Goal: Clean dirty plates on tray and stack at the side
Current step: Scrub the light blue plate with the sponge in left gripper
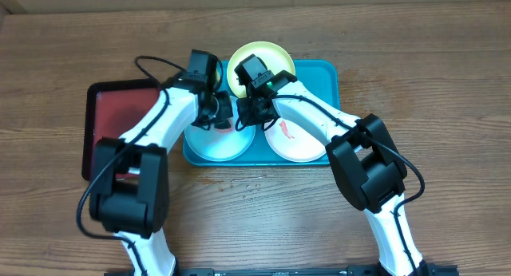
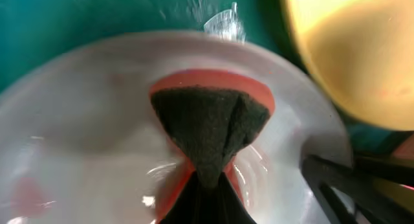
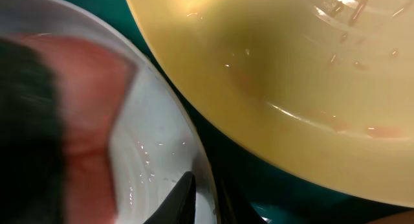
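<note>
Nearest the overhead lens: the black elbows of the left arm (image 1: 132, 188) and right arm (image 1: 371, 164), both reaching away over the wooden desk (image 1: 447, 108). The teal tray (image 1: 329, 75) lies mid-desk towards the far side, with a dark red tray (image 1: 120, 116) just beside it on the left. All three plates sit in the teal tray: light blue plate (image 1: 219, 148) near-left, white plate (image 1: 303, 144) near-right with a red smear (image 1: 285, 131), and yellow-green plate (image 1: 257, 54) at the far side, its far edge over the tray rim. No plate lies outside the teal tray yet. Left pincer (image 2: 207, 185) is fully closed, pinching an orange sponge (image 2: 210, 117) whose dark scrub face is up, its orange side against the light blue plate. Right pincer (image 3: 206, 191) is nearly closed, and its fingers seem to straddle that plate's rim, one inside and one outside; I read this as a steadying grip. Step in hand, by judgement: scrubbing the first plate, so the task is at an early stage. A faint reddish patch shows on the plate, too blurred to confirm. The next move calls for sweeping the sponge over the whole plate floor with the rim held firm, then lifting the plate out to one side.
</note>
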You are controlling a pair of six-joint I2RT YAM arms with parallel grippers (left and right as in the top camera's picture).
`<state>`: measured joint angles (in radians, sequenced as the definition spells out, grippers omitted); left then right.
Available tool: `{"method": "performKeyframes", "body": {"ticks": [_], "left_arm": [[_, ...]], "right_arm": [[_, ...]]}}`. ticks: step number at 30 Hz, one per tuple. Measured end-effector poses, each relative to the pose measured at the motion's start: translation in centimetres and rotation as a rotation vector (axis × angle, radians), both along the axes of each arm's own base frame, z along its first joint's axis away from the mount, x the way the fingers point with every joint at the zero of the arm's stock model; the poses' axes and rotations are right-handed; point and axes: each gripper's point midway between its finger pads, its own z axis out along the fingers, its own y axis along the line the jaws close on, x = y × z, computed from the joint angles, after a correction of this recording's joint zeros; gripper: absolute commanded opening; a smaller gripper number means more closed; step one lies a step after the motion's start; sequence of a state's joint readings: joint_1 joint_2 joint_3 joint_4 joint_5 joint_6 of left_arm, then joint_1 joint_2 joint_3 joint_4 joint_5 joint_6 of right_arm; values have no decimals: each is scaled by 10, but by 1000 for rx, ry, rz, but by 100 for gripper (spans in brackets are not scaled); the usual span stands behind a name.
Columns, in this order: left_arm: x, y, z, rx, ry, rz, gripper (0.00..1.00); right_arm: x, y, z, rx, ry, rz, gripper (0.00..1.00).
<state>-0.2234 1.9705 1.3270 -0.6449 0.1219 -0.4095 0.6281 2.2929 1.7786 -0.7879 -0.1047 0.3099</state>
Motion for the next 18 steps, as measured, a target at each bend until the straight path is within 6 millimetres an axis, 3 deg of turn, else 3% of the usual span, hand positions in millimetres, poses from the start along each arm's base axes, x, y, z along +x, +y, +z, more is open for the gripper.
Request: {"method": "performKeyframes", "body": {"ticks": [8,18], "left_arm": [[-3,6,-9,53,41,7,4],[-26,83,4,472,177,67,4]], "right_arm": [[0,0,-1,-2,2,0,14],[0,0,-1,-1,0,0,14]]}}
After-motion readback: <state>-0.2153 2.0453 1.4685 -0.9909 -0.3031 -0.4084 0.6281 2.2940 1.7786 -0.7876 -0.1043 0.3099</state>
